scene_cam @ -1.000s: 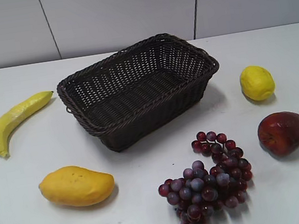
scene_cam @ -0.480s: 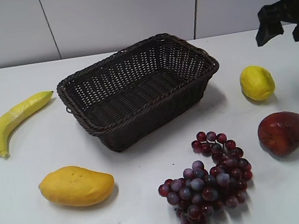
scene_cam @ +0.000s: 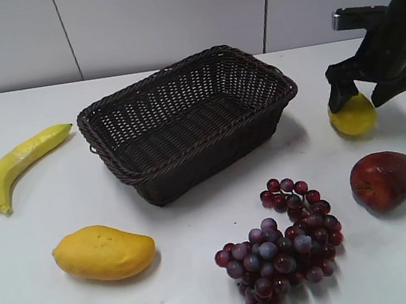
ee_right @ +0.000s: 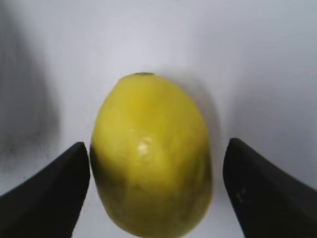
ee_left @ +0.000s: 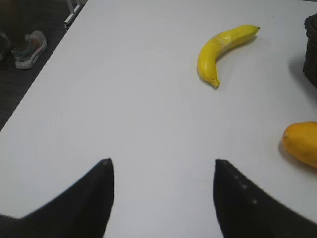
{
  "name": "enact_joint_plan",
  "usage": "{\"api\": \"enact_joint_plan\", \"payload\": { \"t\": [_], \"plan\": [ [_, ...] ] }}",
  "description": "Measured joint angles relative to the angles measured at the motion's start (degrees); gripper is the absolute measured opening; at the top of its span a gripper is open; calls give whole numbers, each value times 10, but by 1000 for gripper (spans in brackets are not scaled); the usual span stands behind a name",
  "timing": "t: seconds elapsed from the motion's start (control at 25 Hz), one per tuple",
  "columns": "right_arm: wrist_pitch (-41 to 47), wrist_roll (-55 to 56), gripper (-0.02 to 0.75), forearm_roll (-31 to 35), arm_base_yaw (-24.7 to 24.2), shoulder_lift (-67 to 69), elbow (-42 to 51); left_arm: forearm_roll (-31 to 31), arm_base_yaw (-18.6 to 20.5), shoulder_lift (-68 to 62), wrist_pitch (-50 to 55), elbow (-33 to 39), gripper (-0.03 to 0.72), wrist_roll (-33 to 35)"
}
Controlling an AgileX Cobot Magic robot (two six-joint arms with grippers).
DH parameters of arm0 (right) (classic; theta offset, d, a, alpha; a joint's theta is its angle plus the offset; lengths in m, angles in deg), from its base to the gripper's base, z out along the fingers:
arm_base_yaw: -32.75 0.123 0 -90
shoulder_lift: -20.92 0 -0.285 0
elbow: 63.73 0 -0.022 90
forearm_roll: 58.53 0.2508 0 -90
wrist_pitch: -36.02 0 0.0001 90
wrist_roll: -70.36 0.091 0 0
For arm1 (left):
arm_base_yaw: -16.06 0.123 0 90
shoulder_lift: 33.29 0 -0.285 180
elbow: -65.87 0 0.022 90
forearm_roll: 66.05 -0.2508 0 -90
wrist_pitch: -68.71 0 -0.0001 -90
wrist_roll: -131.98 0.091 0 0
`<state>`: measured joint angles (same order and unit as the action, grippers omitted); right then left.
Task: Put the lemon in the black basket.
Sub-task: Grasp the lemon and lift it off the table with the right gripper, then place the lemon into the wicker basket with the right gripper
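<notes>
The lemon (scene_cam: 353, 117) lies on the white table to the right of the black basket (scene_cam: 188, 121), which stands empty at the middle. My right gripper (scene_cam: 362, 93) is open and hangs right over the lemon, one finger on each side. In the right wrist view the lemon (ee_right: 151, 153) sits between the two fingertips (ee_right: 67, 171), the left one close to its skin, the right one apart from it. My left gripper (ee_left: 161, 163) is open and empty over bare table; it does not show in the exterior view.
A banana (scene_cam: 19, 164) lies at the far left, a mango (scene_cam: 103, 251) at the front left. Red grapes (scene_cam: 287, 242) lie in front of the basket and a red apple (scene_cam: 382, 180) just in front of the lemon. The banana (ee_left: 222, 47) also shows in the left wrist view.
My right arm has come in from the upper right and dropped down onto the lemon, its open fingers now either side of it. The lemon and other fruit have not moved.
</notes>
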<state>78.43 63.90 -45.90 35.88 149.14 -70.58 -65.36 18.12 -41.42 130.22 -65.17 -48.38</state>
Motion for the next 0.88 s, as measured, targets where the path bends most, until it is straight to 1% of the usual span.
{"api": "enact_joint_plan", "payload": {
  "t": [0.12, 0.24, 0.28, 0.44, 0.56, 0.68, 0.76, 0.88],
  "plan": [
    [-1, -4, 622, -1, 11, 20, -1, 0, 0, 0, 0, 0, 472, 0],
    [-1, -6, 562, -1, 16, 30, -1, 0, 0, 0, 0, 0, 472, 0],
    [2, -6, 553, -1, 16, 30, -3, 0, 0, 0, 0, 0, 472, 0],
    [33, -6, 553, -3, 16, 29, -34, 0, 0, 0, 0, 0, 472, 0],
    [62, -6, 553, 3, 16, 15, -76, 0, 0, 0, 0, 0, 472, 0],
    [73, -6, 553, 36, 20, -10, -144, 0, 0, 0, 0, 0, 472, 0],
    [75, -6, 553, 55, 33, -21, -194, 0, 0, 0, 0, 0, 472, 0],
    [74, -11, 553, 66, 76, -25, -258, 0, 0, 0, 0, 0, 472, 0]
  ]
}}
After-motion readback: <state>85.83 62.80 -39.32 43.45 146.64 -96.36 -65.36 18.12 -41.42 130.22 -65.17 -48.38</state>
